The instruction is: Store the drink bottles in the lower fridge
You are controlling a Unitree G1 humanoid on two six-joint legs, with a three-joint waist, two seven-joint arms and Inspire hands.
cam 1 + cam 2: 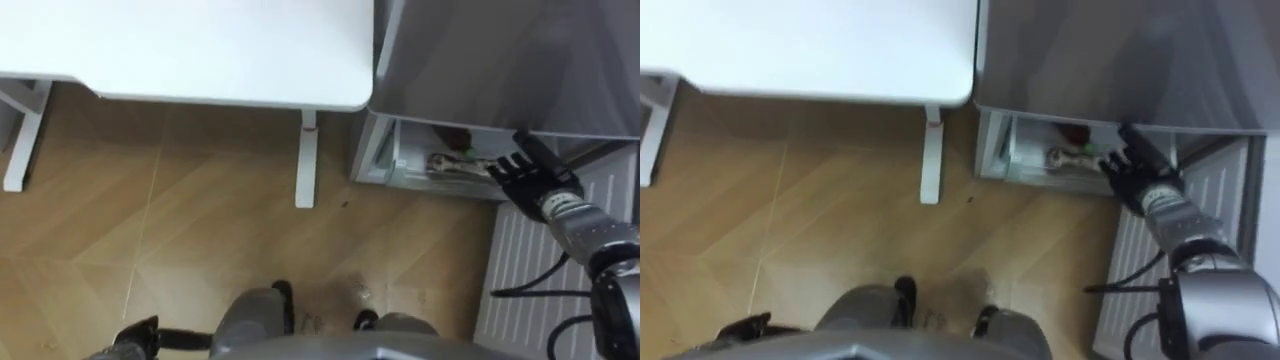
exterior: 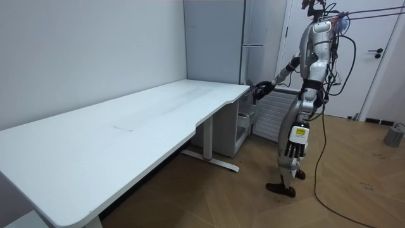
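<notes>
Down by the open grey lower fridge, the empty right robot hand has its fingers spread. The pale bottled drinks lie just left of its fingertips, seemingly end-on to it.

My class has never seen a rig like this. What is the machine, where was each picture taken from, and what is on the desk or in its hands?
It is a two-legged humanoid robot, standing on a wooden floor beside a white desk and a grey fridge. Two pictures come from cameras in its head, looking down. The third comes from a camera across the room. The desk top is bare. The right hand reaches towards the open lower fridge compartment, fingers straight, holding nothing. Some items lie inside, too small to identify. The left hand hangs open at its side.
</notes>
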